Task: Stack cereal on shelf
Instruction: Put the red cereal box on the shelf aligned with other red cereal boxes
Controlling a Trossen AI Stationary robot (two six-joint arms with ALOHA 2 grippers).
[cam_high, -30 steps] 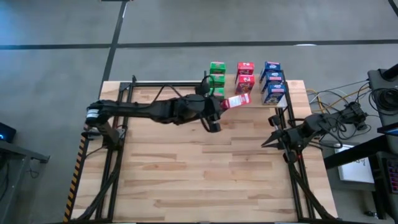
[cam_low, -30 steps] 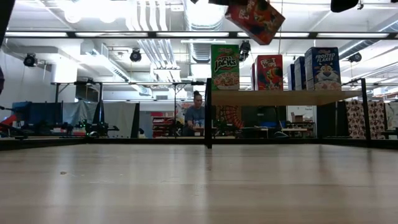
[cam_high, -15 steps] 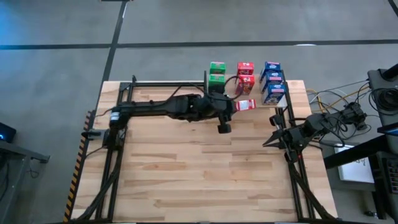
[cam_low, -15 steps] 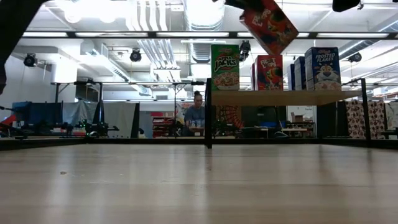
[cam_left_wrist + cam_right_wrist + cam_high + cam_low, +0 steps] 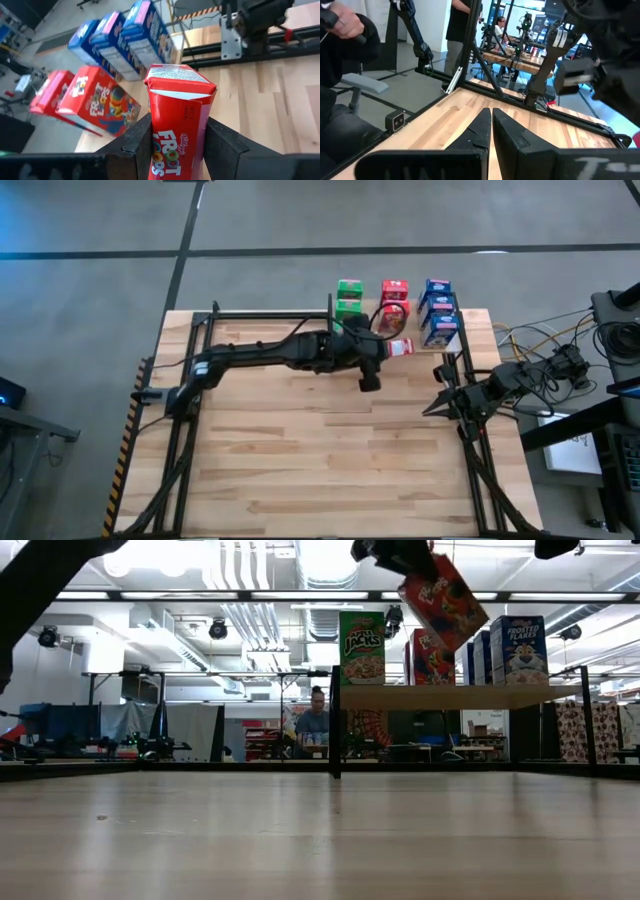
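The left fingers (image 5: 175,145) pinch a red cereal box (image 5: 179,120) from both sides and hold it tilted in the air, high above the bench (image 5: 330,450). Just past the fingers is the shelf (image 5: 455,696). On it stand green boxes (image 5: 348,295), more red boxes (image 5: 394,293) and blue boxes (image 5: 437,310). The held box hangs close in front of the red ones. The right fingers (image 5: 491,120) are pressed together, holding nothing, high over the bench's right side, well apart from the boxes.
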